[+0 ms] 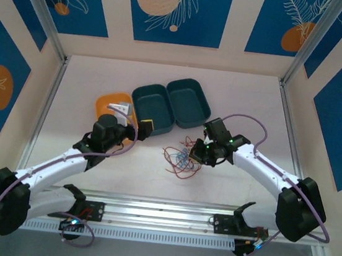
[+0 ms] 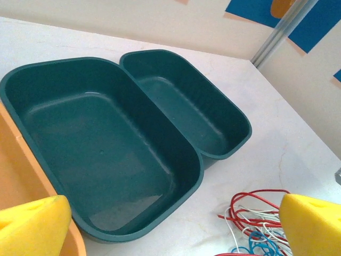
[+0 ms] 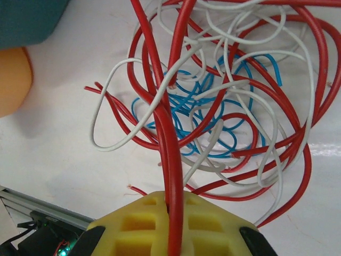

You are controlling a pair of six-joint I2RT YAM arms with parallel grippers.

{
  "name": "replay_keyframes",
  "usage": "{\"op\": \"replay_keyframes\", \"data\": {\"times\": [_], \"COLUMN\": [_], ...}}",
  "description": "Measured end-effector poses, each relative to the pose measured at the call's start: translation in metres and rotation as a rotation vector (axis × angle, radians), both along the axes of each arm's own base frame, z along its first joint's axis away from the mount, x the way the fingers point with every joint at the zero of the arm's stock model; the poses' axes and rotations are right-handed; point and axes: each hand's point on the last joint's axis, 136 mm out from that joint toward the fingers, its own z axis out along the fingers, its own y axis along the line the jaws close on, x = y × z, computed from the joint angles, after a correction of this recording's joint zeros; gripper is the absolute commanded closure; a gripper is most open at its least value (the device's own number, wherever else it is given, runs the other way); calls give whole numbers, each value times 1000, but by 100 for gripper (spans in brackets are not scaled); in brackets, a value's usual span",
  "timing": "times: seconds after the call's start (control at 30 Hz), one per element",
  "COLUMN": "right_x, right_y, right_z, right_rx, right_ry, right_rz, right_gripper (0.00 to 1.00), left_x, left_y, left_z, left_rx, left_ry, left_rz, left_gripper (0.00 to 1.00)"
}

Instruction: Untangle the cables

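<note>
At the left of the table (image 1: 254, 107) sits an orange container (image 1: 104, 104).

The left gripper (image 1: 143, 128) hovers just right of the orange container, at the near edge of the left teal tray (image 1: 154, 106). In the left wrist view its yellow pads (image 2: 32, 226) stand wide apart with nothing between them. The left teal tray touches another teal tray (image 1: 188, 100) on its right, and both stand upright on the table.

The cables (image 1: 179, 160) lie in one tangled heap on the table, in front of the teal trays and between the two arms. Red, white and blue strands loop over and through each other, with the blue strands bunched near the middle of the heap. In the left wrist view the heap lies just beside the right-hand pad; contact cannot be determined.

The right gripper (image 1: 200, 153) sits at the right edge of the heap. In the right wrist view its yellow pads (image 3: 133, 229) are closed together, pinching two red strands (image 3: 169, 138), which run up from the pads into the tangle.
</note>
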Motion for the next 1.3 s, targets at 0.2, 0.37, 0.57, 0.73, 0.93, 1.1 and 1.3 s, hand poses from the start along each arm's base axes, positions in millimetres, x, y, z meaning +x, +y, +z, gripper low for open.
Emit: {"op": "replay_keyframes", "data": {"times": [0.2,0.37,0.57,0.73,0.93,1.1,1.3], "right_x": [-5,-9,-11,-11,1,12,33], "right_y": [-1,-4,-9,-14,-27,-27,-16], "right_z": [0,5,13,11,3,-2,3], "right_rx": [-8,-12,-16,-38,-45,-46,-47], "right_ry": [14,11,-19,-15,23,61,73], "right_rz": [26,36,31,16,-59,-97,-117], "right_gripper": [70,68,69,76,84,84,84], "left_x": [-3,-8,-17,-26,-47,-62,-62], "left_y": [-9,-24,-44,-57,-85,-105,-114], "left_z": [-9,-17,-21,-24,-47,-75,-97], "left_rx": [30,66,108,152,242,300,318], "left_ry": [9,13,1,-25,-34,-10,10], "left_rz": [-41,-94,-165,-193,-264,-305,-302], "left_gripper": [1,1,0,1,2,3,3]}}
